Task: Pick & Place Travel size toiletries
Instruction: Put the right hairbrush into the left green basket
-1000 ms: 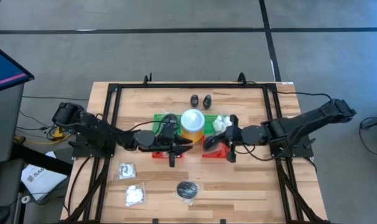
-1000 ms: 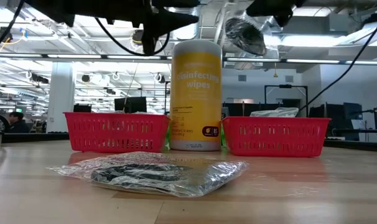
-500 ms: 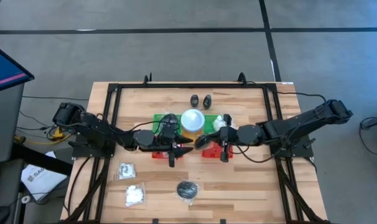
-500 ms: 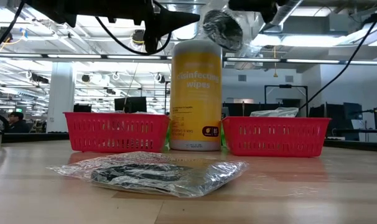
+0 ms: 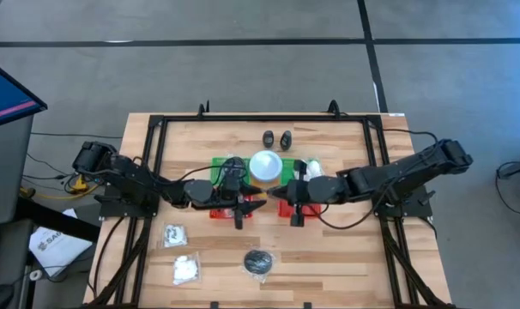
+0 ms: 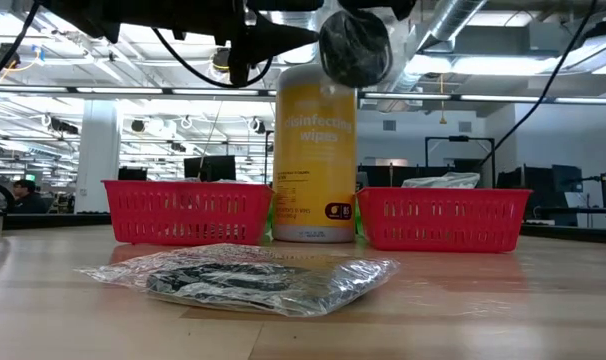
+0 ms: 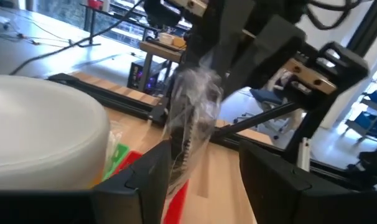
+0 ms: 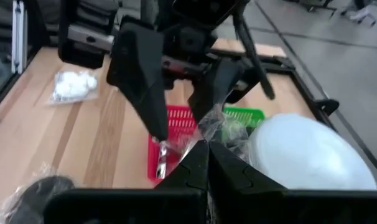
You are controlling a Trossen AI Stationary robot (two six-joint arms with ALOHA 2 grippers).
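Note:
A dark grey round pad in clear wrap (image 6: 355, 47) hangs in the air beside the white top (image 5: 265, 165) of the yellow cylinder. My right gripper (image 5: 276, 194) is shut on it. My left gripper (image 7: 201, 171) is level and open. Its fingers stand on either side of the packet (image 7: 190, 121); I cannot tell whether they touch it. On the near part of the table lie a second wrapped dark pad (image 5: 260, 262) and two white lumpy packets (image 5: 175, 233) (image 5: 185, 269). Two tiny black bottles (image 5: 276, 138) stand at the far side. My right gripper pinches the clear wrap at the packet's upper edge (image 8: 211, 126) between its two shut fingers, coming slanting down from the table's right. The packet hangs below the fingers, lifted clear above the trays.
The yellow cylinder (image 6: 315, 150) stands mid-table between red trays (image 6: 187, 211) (image 6: 443, 219), with green trays (image 5: 219, 163) behind. The right-hand trays hold white packets (image 5: 305, 167). A black frame (image 5: 157, 172) borders the table.
My right gripper has carried the wrapped pad toward the table's left, from beside the right red tray to my left gripper, rolling a little. The pad now hangs between my left gripper's fingers. My left arm has stayed in place.

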